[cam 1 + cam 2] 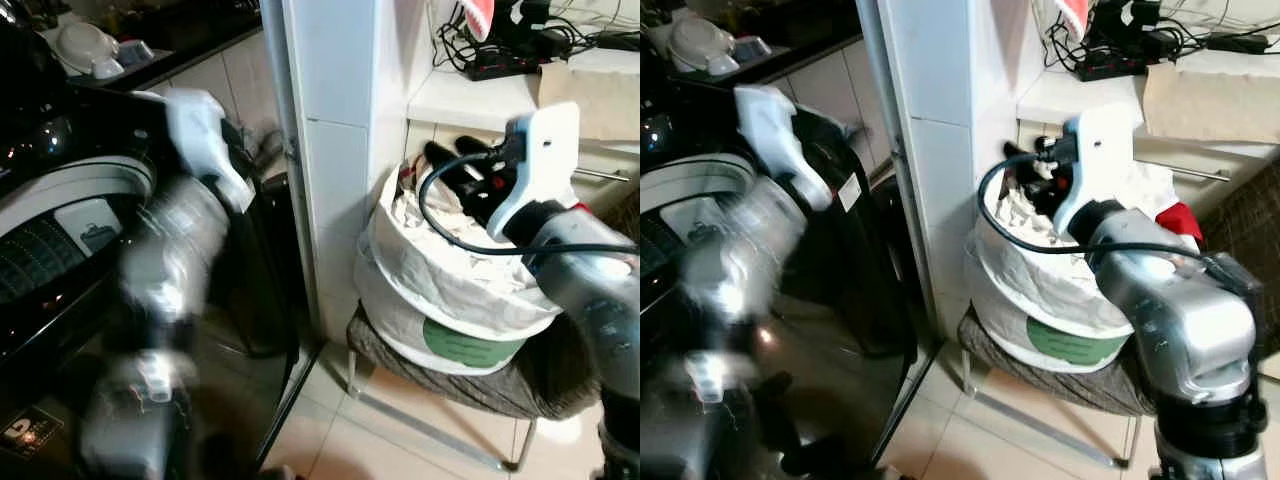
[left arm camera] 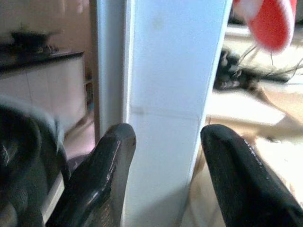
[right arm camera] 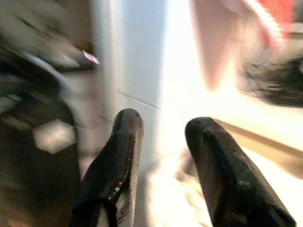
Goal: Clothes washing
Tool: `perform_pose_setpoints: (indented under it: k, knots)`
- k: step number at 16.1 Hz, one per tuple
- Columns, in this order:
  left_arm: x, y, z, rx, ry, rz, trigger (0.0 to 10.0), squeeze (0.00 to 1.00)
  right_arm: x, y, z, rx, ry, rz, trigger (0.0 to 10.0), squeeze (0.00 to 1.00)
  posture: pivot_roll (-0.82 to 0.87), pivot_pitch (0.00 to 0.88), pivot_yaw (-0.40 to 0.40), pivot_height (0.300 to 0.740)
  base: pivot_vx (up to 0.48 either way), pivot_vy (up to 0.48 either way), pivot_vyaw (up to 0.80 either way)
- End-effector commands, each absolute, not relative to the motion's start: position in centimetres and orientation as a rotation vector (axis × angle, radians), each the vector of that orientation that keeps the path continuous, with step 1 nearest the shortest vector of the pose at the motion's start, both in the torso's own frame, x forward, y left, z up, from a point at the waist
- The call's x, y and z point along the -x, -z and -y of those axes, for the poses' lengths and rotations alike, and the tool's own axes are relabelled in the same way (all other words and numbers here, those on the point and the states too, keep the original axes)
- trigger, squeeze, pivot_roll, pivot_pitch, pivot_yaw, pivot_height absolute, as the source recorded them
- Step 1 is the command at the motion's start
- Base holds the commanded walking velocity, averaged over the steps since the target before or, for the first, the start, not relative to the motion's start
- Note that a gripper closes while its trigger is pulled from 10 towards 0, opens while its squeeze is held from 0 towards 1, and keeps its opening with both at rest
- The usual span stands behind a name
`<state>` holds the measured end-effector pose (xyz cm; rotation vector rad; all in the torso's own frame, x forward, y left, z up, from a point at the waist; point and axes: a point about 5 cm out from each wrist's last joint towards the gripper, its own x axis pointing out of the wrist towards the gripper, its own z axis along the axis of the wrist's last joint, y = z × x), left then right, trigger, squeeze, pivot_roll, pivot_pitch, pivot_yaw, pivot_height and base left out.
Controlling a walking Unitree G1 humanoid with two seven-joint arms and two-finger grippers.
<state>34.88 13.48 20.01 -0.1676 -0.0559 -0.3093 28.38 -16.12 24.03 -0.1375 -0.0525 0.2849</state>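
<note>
Over on your right, the right end effector (image 1: 452, 172) hangs just above the laundry bag (image 1: 450, 285), a white bag with a green label that sits on a woven stool (image 1: 520, 385) with a metal frame. Its two black fingers (image 3: 120, 156) stand parted with a clear gap between them, and you can see nothing gripped there. White clothes (image 1: 1025, 215) fill the mouth of the bag, and a bit of red fabric (image 1: 1178, 220) shows at its far right edge in the right eye view.

To your left, the left arm is raised and blurred in front of the washing machine (image 1: 90, 250), a dark top-loader with a glossy black front panel. The left end effector (image 2: 165, 156) is also open — its fingers (image 2: 102, 175) are well apart, with nothing between them, and past them you see the white tiled pillar (image 1: 335, 150). That pillar stands between the machine and the bag.

Beyond the bag, a white shelf (image 1: 470, 100) carries a tangle of black cables and a power strip (image 1: 510, 62). At the far left, a dark worktop (image 1: 150, 60) holds a white bowl-like dish (image 1: 85, 45). Pale floor tiles (image 1: 370, 440) run under the stool.
</note>
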Motion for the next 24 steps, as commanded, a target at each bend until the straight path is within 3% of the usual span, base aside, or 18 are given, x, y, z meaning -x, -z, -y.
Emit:
perform_pose_setpoints:
  k: [1, 3, 6, 8, 16, 18, 24]
  knots:
    - [-33.7, -19.5, -13.5, 0.108, 0.275, 0.002, 10.0, 0.0, -28.2, -22.8, 15.9, 0.262, -0.22, 0.04, 10.0, 0.0, -0.11, 0.0, 0.13, 0.74, 0.0, 0.0, 0.0]
    - [-31.5, -18.3, -13.0, 0.102, 0.291, 0.089, 10.0, 0.0, -27.3, -19.6, 15.3, 0.315, -0.197, -0.037, 10.0, 0.0, -0.1, 0.0, 0.12, 0.74, 0.0, 0.0, 0.0]
    - [-27.8, -15.2, -13.2, 0.034, 0.324, 0.078, 10.0, 0.0, -26.3, -17.2, 14.6, 0.127, -0.22, -0.085, 10.0, 0.0, -0.1, 0.0, 0.103, 0.74, 0.0, 0.0, 0.0]
    - [-26.9, -14.3, -13.3, -0.046, 0.316, 0.023, 10.0, 0.0, -26.1, -16.4, 14.8, 0.078, -0.227, -0.099, 10.0, 0.0, -0.09, 0.0, 0.093, 0.74, 0.0, 0.0, 0.0]
    - [-25.7, -14.7, -12.9, -0.021, 0.3, 0.036, 10.0, 0.0, -24.7, -13.8, 13.6, 0.116, -0.421, -0.143, 10.0, 0.0, -0.08, 0.008, 0.082, 0.74, 0.255, 0.0, -0.03]
    - [-25.6, -14.8, -12.6, -0.019, 0.302, 0.036, 10.0, 0.0, -24.5, -13.7, 13.5, 0.118, -0.428, -0.134, 10.0, 0.0, -0.08, 0.008, 0.082, 0.74, 0.343, 0.0, 0.8]
    - [-25.7, -14.7, -12.4, -0.016, 0.308, 0.03, 10.0, 0.0, -24.6, -13.8, 14.3, 0.086, -0.39, -0.119, 10.0, 0.0, -0.08, 0.012, 0.088, 0.74, 0.342, 0.0, 0.0]
